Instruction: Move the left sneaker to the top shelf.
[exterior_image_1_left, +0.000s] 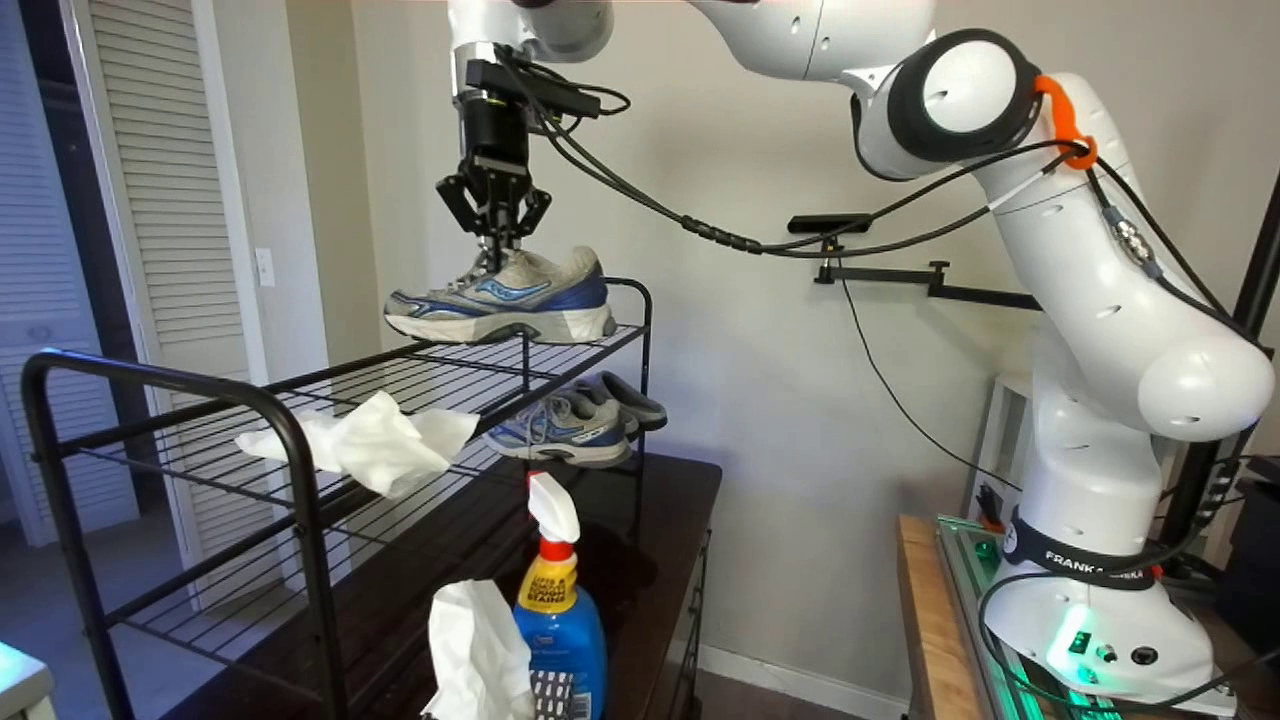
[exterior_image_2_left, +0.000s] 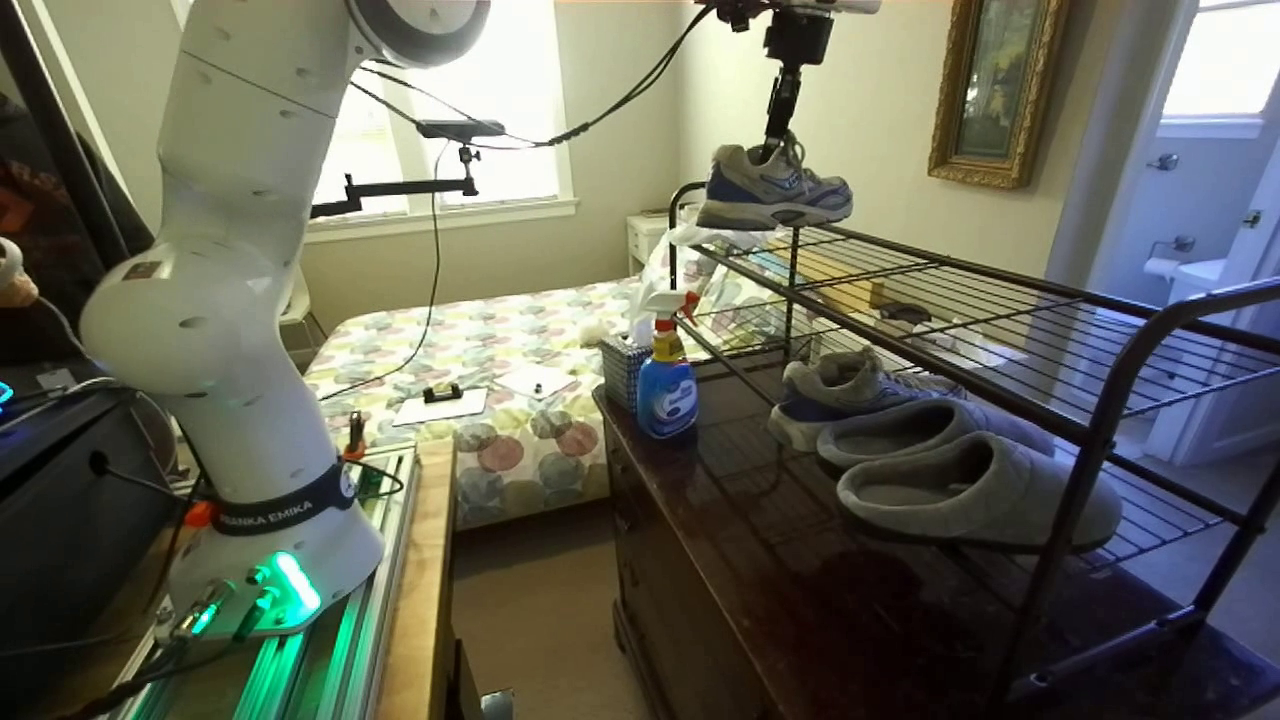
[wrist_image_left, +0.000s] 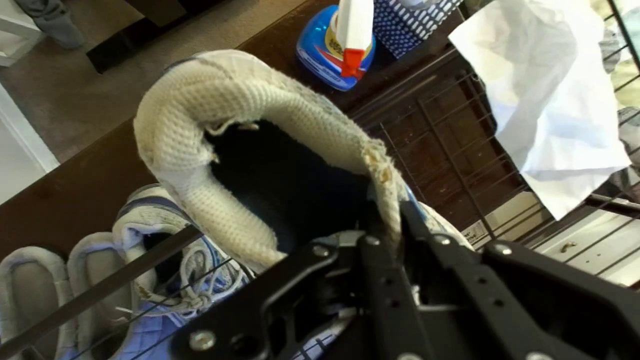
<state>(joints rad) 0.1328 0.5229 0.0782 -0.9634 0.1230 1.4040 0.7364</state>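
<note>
I have the left sneaker (exterior_image_1_left: 510, 300) pinched in the fingers (exterior_image_1_left: 494, 252), which straddle one side of its collar: on my wrist view one sits inside the opening and the other lies against the outer wall, with the frayed edge of the fabric caught between them. The shoe is over the top shelf (exterior_image_2_left: 1000, 300), close to level, its toe pointing away from the arm (exterior_image_1_left: 1090, 300), and in the wrist view its heel shows beyond the rail on the arm's side. From my angles I can't tell whether the sole touches the wires or sits just clear of them. A crumpled white sheet (exterior_image_1_left: 385, 440) lies on the same shelf, toward the end nearest the spray bottle (exterior_image_2_left: 668, 395). That bottle stands upright on the bench (exterior_image_2_left: 760, 540), just beside a patterned tissue box (exterior_image_2_left: 623, 372) with a white tissue (exterior_image_1_left: 480, 650) poking up. Underneath the top shelf I see the matching grey sneaker (exterior_image_2_left: 845, 388) and, right next to it, a pair of grey slippers (exterior_image_2_left: 985, 495). The black wire rack (exterior_image_1_left: 310, 520) itself stands on the bench, and the base of the arm, well apart from the rack, glows with a green light (exterior_image_2_left: 297, 585) in both exterior views.
</note>
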